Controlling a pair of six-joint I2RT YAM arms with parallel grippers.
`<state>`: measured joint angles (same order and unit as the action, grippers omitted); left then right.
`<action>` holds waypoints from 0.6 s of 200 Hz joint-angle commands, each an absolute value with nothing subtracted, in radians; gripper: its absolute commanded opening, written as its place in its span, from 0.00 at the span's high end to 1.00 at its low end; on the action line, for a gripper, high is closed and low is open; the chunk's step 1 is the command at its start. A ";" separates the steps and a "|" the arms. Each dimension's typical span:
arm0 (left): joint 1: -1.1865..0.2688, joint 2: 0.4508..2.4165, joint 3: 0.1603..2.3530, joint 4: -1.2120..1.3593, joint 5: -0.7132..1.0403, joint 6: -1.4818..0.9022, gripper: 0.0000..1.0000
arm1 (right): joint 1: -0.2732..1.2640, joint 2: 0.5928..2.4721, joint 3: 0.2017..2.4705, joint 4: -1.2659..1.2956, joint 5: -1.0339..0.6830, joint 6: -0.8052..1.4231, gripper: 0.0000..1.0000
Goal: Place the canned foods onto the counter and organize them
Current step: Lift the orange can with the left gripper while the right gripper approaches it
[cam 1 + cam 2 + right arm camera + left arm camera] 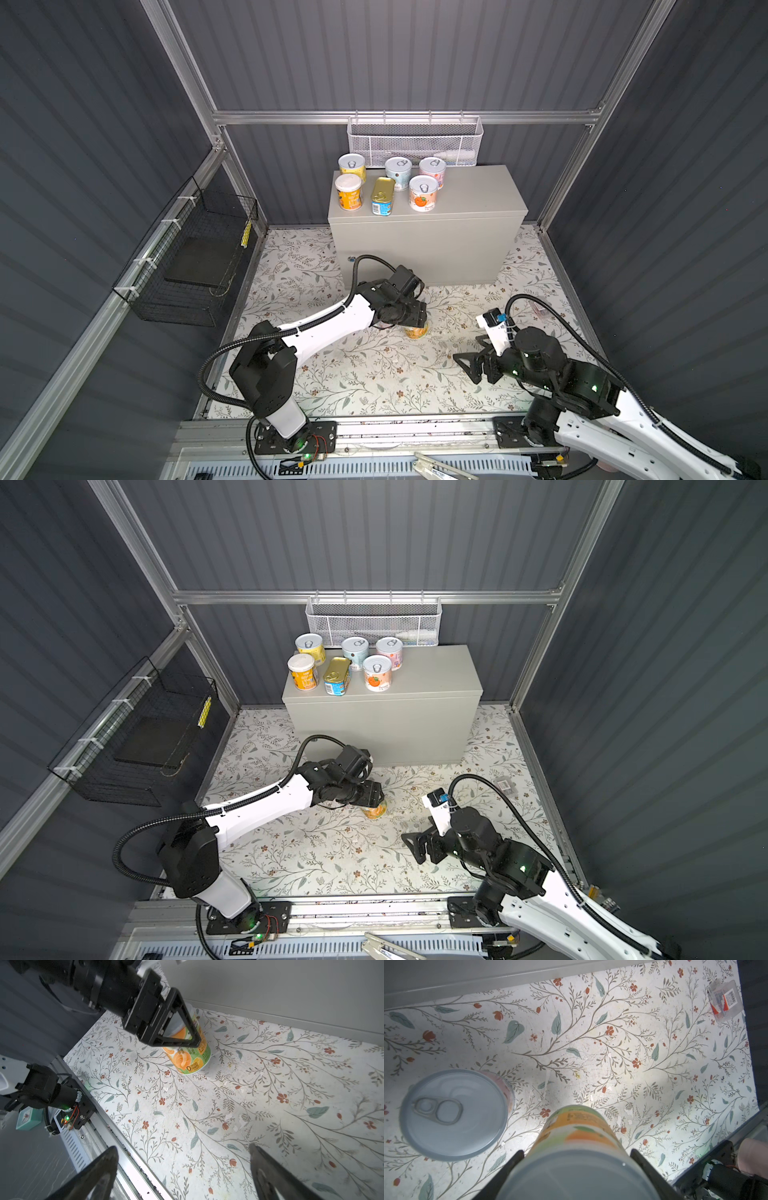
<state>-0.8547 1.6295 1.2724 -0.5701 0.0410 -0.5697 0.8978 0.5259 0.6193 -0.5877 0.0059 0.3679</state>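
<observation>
My left gripper [417, 323] [576, 1152] is shut on an orange-and-green labelled can [415, 331] [376, 811] [577, 1132] [188, 1059], gripped near its lid, slightly tilted, low over the floral mat. A silver-lidded can with a pink label [452, 1114] stands right beside it; my arm hides it in both top views. On the left part of the grey counter [469, 195] [432, 675] stand several round cans [423, 193] and a gold-topped rectangular tin [382, 195]. My right gripper [467, 353] [415, 833] [182, 1148] hovers open and empty over the mat to the right.
A white mesh basket [413, 141] hangs behind the counter. A black wire basket [195, 257] is fixed to the left wall. A small clear packet [540, 309] [724, 1001] lies on the mat at the right. An aluminium rail [415, 428] borders the front.
</observation>
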 commanded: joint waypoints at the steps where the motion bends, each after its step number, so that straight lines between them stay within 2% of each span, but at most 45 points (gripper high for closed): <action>1: -0.850 1.609 1.371 -0.582 0.137 -0.550 0.48 | 0.936 0.523 0.591 -0.522 0.040 0.309 0.01; 66: -0.851 1.638 1.515 -0.712 0.322 -0.499 0.47 | 0.950 0.591 0.559 -0.347 0.047 0.257 0.01; 120: -0.851 1.639 1.502 -0.764 0.415 -0.468 0.47 | 0.949 0.669 0.568 -0.239 0.102 0.233 0.01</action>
